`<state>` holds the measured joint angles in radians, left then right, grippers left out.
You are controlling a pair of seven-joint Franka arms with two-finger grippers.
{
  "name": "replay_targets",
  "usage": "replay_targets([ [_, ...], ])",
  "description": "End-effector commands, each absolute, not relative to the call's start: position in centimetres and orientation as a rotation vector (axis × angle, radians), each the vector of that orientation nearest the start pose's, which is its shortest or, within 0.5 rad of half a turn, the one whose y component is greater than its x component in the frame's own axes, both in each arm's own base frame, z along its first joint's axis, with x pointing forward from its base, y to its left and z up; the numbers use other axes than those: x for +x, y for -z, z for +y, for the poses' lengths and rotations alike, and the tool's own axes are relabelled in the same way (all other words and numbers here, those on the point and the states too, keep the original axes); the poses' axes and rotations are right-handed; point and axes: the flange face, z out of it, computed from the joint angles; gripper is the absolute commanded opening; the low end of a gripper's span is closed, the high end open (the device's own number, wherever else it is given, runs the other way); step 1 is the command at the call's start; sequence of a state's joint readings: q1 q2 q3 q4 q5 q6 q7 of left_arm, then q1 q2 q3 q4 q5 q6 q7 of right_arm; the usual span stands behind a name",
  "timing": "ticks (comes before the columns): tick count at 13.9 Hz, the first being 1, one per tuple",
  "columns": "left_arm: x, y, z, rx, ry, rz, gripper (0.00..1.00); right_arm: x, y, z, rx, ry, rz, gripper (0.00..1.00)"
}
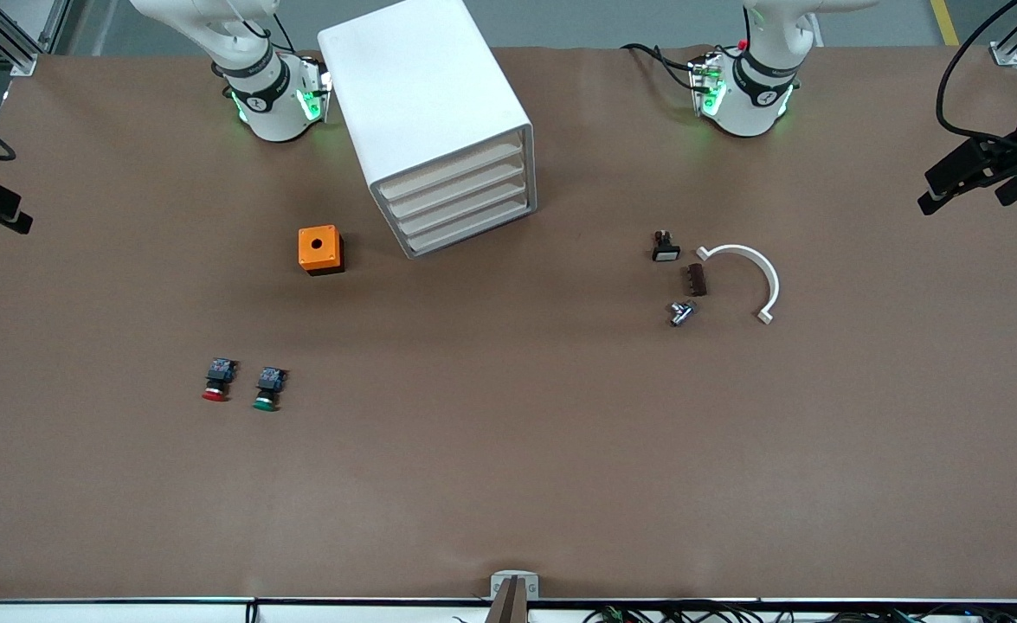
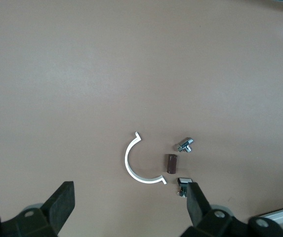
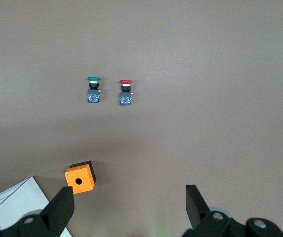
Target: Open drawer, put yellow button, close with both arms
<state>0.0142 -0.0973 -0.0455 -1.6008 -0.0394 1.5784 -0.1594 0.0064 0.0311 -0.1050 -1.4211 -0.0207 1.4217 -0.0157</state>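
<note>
All four drawers of the cabinet point(image 1: 434, 112) are seen shut, the top drawer point(image 1: 452, 169) included. No yellow button is seen on the table point(image 1: 508, 450). The left gripper point(image 2: 129, 207) is held wide open, high over a white clip point(image 2: 137, 165) and small parts. The right gripper point(image 3: 129, 207) is likewise spread open, high over an orange cube point(image 3: 80, 177), with red point(image 3: 125, 92) and green point(image 3: 93, 88) buttons lying nearer the front camera.

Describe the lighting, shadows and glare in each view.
Front view: even overhead light, a soft shadow beside the cabinet, green glow at both arm bases. Left wrist view: flat light, glint on the small metal part. Right wrist view: dimmer, orange cube casting a soft shadow.
</note>
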Motion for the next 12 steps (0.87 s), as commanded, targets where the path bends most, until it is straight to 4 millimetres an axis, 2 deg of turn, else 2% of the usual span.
replay_targets([
  [1, 52.46, -66.69, -2.13, -3.169, 0.115, -0.188, 1.0, 51.97, -66.85, -5.38, -3.136, -0.027, 0.123, 1.0],
  [5, 52.43, -66.51, -2.17, -3.167, 0.105, -0.178, 1.0, 52.06, -67.21, -5.43, -3.141, -0.003, 0.11, 1.0],
  [8, 52.23, -66.06, -2.1, -3.162, 0.062, -0.018, 1.0, 52.15, -67.37, -5.63, -3.137, 0.017, 0.106, 1.0],
  [12, 52.47, -65.79, -2.03, -3.164, 0.052, -0.032, 1.0, 52.28, -67.56, -4.91, -3.095, 0.04, 0.091, 1.0],
])
